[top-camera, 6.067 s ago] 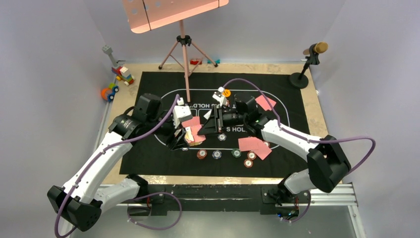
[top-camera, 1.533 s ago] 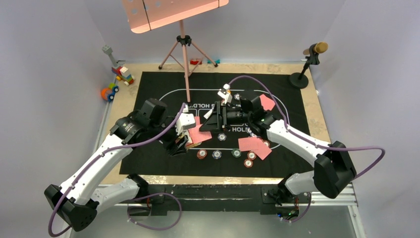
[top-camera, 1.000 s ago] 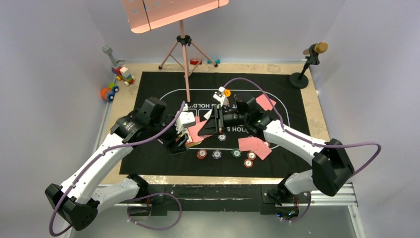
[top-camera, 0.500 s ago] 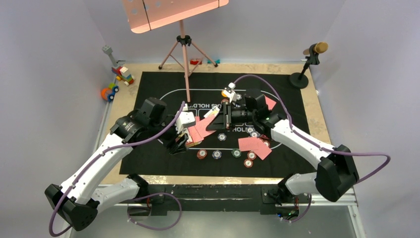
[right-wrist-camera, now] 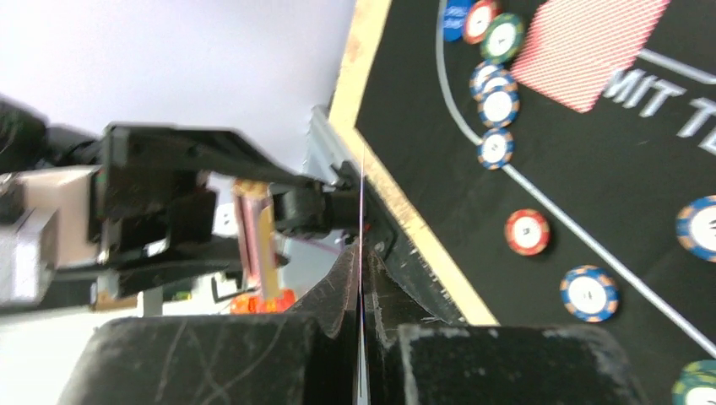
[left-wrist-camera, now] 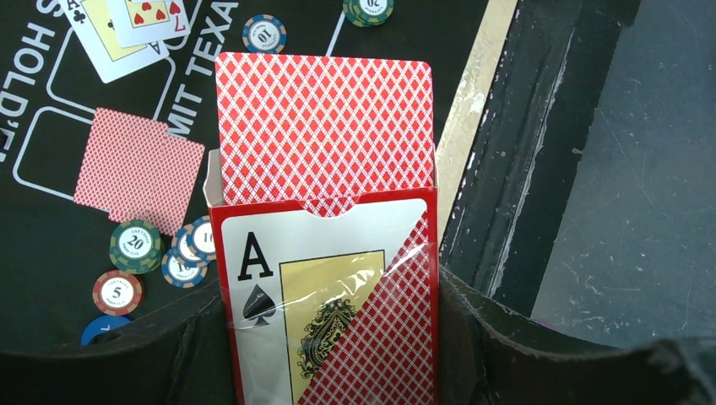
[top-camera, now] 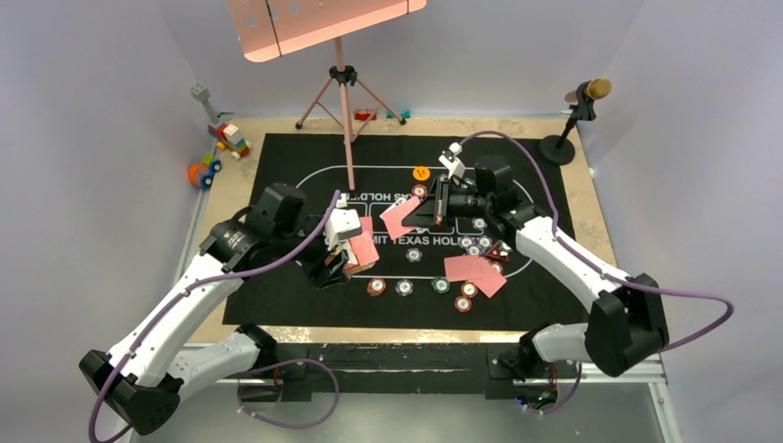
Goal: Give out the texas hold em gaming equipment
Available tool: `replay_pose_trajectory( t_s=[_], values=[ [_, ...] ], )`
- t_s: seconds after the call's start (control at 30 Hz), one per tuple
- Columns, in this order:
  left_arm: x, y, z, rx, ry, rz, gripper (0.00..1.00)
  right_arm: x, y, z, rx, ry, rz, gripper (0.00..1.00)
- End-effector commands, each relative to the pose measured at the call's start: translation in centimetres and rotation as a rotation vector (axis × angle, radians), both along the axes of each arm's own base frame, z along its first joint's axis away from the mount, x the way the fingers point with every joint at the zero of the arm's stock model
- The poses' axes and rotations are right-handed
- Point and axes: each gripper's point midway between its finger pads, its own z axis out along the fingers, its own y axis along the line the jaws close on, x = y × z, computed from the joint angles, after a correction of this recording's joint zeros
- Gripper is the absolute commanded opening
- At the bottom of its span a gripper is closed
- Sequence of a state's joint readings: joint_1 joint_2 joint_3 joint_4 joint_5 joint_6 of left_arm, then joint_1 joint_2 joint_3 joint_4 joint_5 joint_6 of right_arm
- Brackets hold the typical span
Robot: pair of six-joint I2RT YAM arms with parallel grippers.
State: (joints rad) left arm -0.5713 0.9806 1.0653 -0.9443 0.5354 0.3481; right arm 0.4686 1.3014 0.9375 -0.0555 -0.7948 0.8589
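Right wrist: card (right-wrist-camera: 362,198) edge-on inside right tool (right-wrist-camera: 361,270).

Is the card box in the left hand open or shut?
Open: red-backed cards stand partly out of the uncovered top of the card box.

Left arm (top-camera: 185,295) bent inward, left gripper (top-camera: 343,258) clamped on card box (left-wrist-camera: 325,304); right arm (top-camera: 563,263) mirrored, right gripper (top-camera: 425,213) pinching card (top-camera: 401,218).

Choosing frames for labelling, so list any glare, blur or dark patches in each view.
Top external: evenly lit, soft shadows. Left wrist: sharp, with a faint sheen on the card box wrap. Right wrist: right gripper dark and soft up close, left arm behind it blurred, chips smeared by motion.
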Motion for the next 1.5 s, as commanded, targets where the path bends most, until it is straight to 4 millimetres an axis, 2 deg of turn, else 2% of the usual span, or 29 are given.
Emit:
replay_pose_trajectory(
  t_s=[0.0,0.17,0.3,0.4,0.6,0.73,1.03,1.23,1.37,1.47],
  values=[
    [0.1,-0.6,1.4,-0.06,-0.027,-0.005,0.35,4.1,-1.0,-2.9,-0.092,-0.02,-0.101,0.0],
    [0.3,-0.6,1.7,-0.062,-0.04,-0.005,0.34,8.6,-1.6,-10.0,-0.256,0.05,-0.223,0.0],
    [0.3,-0.6,1.8,-0.063,-0.042,-0.005,0.33,10.9,-1.9,-14.3,-0.329,0.094,-0.29,0.0],
    [0.3,-0.6,1.7,-0.063,-0.041,-0.005,0.33,11.9,-1.7,-16.5,-0.348,0.118,-0.308,0.0],
    [0.4,-0.7,1.8,-0.061,-0.044,-0.005,0.32,12.5,-1.7,-18.8,-0.384,0.151,-0.317,0.0],
    [0.4,-0.7,1.9,-0.064,-0.042,-0.007,0.32,12.3,-1.9,-19.7,-0.409,0.171,-0.311,0.1],
    [0.3,-0.8,2.0,-0.068,-0.041,-0.012,0.32,10.0,-3.8,-20.6,-0.571,0.198,-0.276,0.44],
    [0.3,-0.8,2.1,-0.07,-0.043,-0.012,0.32,9.0,-5.4,-19.4,-0.648,0.171,-0.273,0.48],
    [0.2,-0.8,2.4,-0.071,-0.046,-0.012,0.32,8.1,-7.4,-17.0,-0.69,0.113,-0.336,0.48],
    [0.3,-0.8,2.5,-0.075,-0.045,-0.013,0.32,7.5,-7.9,-14.8,-0.682,0.086,-0.357,0.47]
  ],
)
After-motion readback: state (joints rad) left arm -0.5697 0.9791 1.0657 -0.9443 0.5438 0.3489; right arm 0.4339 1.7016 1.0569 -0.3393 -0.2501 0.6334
